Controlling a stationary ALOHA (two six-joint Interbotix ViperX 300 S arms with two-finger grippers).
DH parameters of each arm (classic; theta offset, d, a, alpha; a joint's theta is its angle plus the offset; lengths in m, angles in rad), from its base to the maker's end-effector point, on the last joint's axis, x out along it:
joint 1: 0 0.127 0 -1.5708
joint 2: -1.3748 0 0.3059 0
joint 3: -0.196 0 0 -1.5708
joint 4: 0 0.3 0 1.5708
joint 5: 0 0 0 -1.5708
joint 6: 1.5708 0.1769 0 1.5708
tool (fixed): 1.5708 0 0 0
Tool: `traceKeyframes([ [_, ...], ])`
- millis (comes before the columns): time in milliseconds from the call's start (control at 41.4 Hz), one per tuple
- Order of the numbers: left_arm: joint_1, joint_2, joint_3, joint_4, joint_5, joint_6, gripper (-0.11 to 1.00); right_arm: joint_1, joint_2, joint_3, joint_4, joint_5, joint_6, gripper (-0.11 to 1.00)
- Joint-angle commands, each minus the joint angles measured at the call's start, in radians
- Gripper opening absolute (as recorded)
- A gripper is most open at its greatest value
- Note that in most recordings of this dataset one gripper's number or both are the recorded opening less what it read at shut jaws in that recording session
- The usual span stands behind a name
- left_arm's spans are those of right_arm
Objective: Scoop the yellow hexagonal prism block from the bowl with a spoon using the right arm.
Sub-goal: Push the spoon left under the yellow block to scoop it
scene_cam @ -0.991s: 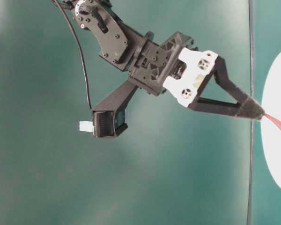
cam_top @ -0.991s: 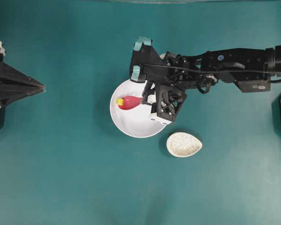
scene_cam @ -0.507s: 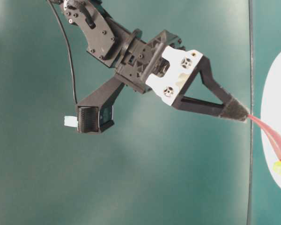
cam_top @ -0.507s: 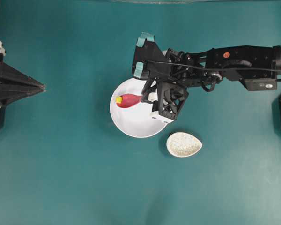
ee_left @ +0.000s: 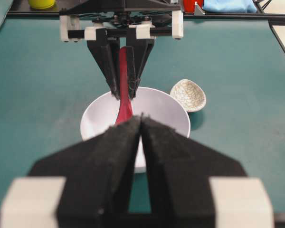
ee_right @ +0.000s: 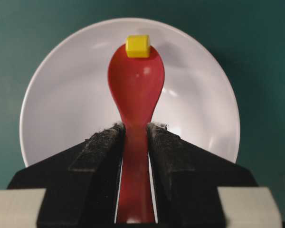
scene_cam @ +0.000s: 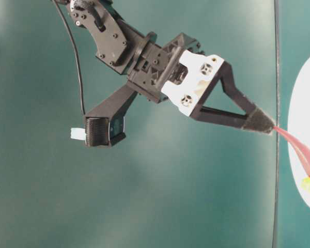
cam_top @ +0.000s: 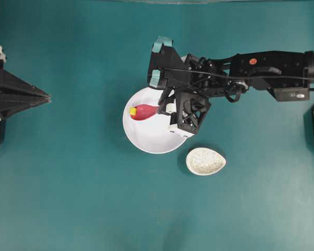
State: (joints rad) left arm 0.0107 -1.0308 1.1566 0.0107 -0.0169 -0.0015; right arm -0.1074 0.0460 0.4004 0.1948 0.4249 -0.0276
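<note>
Glossy pink-red spoon [ee_right: 135, 90] is pinched by its handle in the right gripper [ee_right: 134, 142], above the round white bowl [ee_right: 61, 99].
Tiny yellow block [ee_right: 137, 46] is carried at the scoop's far tip; the left gripper [ee_left: 141, 126] is pressed together.

- My right gripper [ee_right: 135, 142] is holding the spoon [ee_right: 136, 85] over the bowl [ee_right: 61, 95].
- The block [ee_right: 137, 46] is sitting at the spoon's far tip.
- The spoon rest [cam_top: 205, 160] is lying beside the bowl.

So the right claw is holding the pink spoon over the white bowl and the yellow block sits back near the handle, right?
Not quite. In the right wrist view the yellow block sits at the far tip of the spoon, away from the handle. The right claw does hold it over the bowl.
</note>
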Motion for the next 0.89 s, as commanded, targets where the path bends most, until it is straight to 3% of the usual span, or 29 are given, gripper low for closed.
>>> traceKeyframes([
  [0, 0.002, 0.005, -0.029, 0.003, -0.008, -0.002, 0.11, 0.002, -0.049, -0.012, -0.003, -0.025, -0.003, 0.25],
  [314, 0.002, 0.005, -0.029, 0.003, -0.008, -0.003, 0.11, 0.002, -0.103, 0.066, -0.003, -0.135, 0.002, 0.25],
  [870, 0.002, 0.005, -0.029, 0.003, -0.008, -0.003, 0.11, 0.037, -0.319, 0.325, -0.003, -0.469, -0.011, 0.25],
])
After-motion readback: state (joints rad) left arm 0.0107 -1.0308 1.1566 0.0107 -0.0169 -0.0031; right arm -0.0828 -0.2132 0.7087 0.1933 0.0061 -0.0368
